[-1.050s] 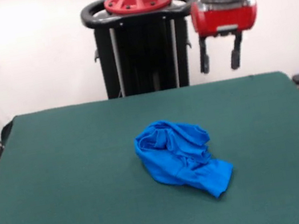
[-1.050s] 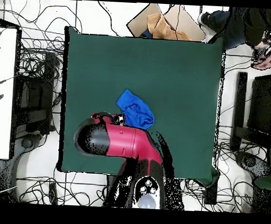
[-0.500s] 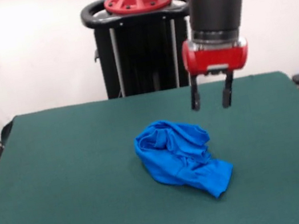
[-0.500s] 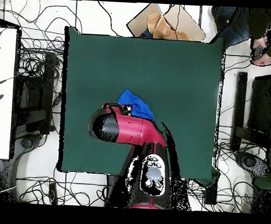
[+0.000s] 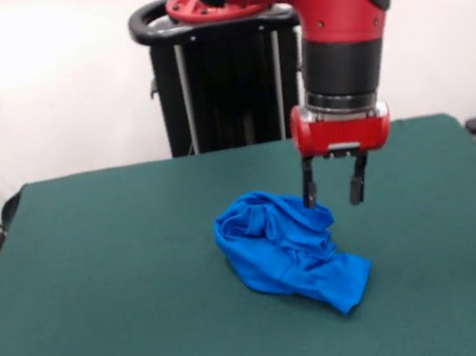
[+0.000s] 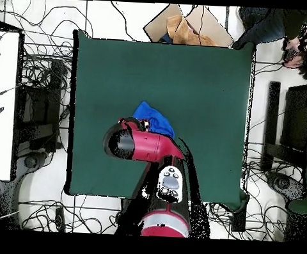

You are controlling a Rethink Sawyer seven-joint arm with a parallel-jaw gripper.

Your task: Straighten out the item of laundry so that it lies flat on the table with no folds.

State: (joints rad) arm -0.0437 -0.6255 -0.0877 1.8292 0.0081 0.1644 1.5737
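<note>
The item of laundry [image 5: 286,251] is a bright blue shirt, bunched in a crumpled heap near the middle of the green table [image 5: 100,285]. No print shows on it. My gripper [image 5: 332,195] hangs open just above the heap's far right edge, its left fingertip close to the cloth and nothing between the fingers. In the overhead view the red arm covers the gripper and much of the laundry [image 6: 151,117], so only the heap's upper part shows on the table [image 6: 185,63].
A cardboard box [image 6: 185,26] lies beyond the table's top edge in the overhead view, and a person [image 6: 286,33] sits at the upper right corner. Cables cover the floor around the table. The black pedestal [image 5: 230,78] stands behind the table's far edge.
My gripper has come down and toward the shirt, from high at the table's far side to just above the heap's far right edge. It stays open. The shirt has not moved.
</note>
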